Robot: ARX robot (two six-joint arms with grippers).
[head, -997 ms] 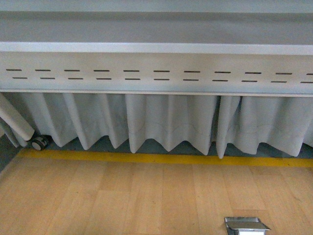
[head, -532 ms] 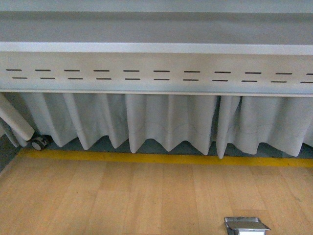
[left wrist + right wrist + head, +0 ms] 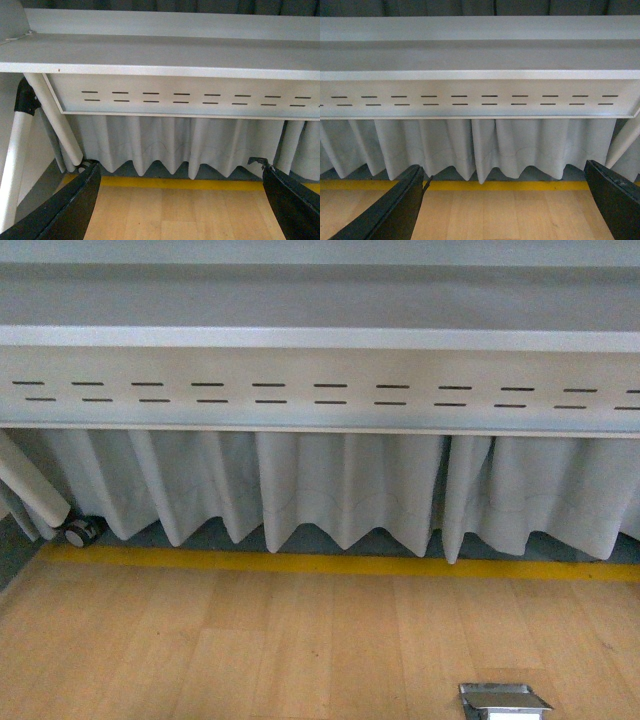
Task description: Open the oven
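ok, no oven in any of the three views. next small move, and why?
Probably raise both arms to look above the long grey tabletop. Every view shows its slotted white panel, the pleated white curtain, a yellow floor stripe and light wood floor. The left gripper and right gripper are open and empty, so nothing needs releasing first.

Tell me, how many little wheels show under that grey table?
1. A caster wheel sits at the far left of the front view, beside the white curtain; others may be hidden behind it.

Wood floor [image 3: 250,650] with 1 yellow stripe [image 3: 340,565], 1 metal hatch [image 3: 503,700]
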